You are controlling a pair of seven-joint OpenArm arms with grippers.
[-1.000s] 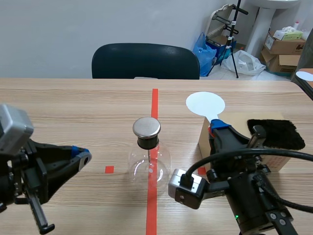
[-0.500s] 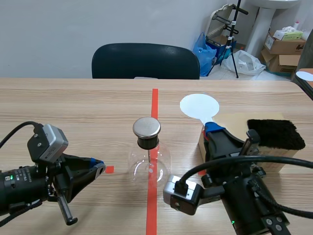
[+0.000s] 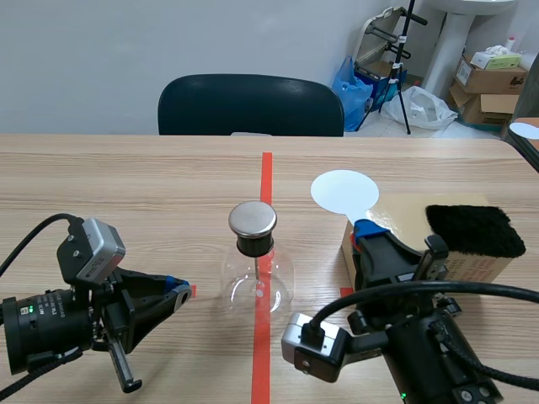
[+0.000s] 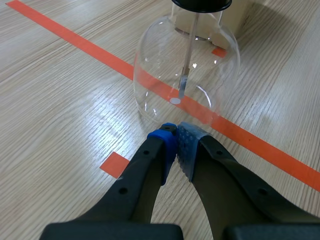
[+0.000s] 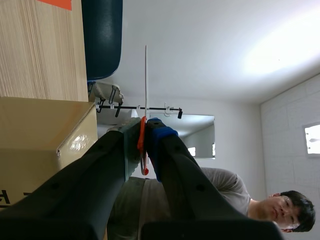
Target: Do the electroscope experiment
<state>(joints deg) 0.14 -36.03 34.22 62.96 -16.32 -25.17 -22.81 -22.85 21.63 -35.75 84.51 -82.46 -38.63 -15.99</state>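
Note:
The electroscope, a clear glass flask with a metal cap, stands on the red centre tape line. My left gripper lies low on the table just left of the flask, shut on nothing. In the left wrist view its blue pads meet right in front of the flask. My right gripper is right of the flask, shut on the orange handle of a white disc paddle, held flat. In the right wrist view the paddle shows edge-on between the fingers.
A cardboard box with a black fur cloth on top sits right behind my right gripper. A dark chair stands at the table's far edge. Another white disc shows at the far right.
My left arm has dropped to the table and slid right, its gripper now close to the flask. My right gripper with the paddle has shifted slightly left and lower.

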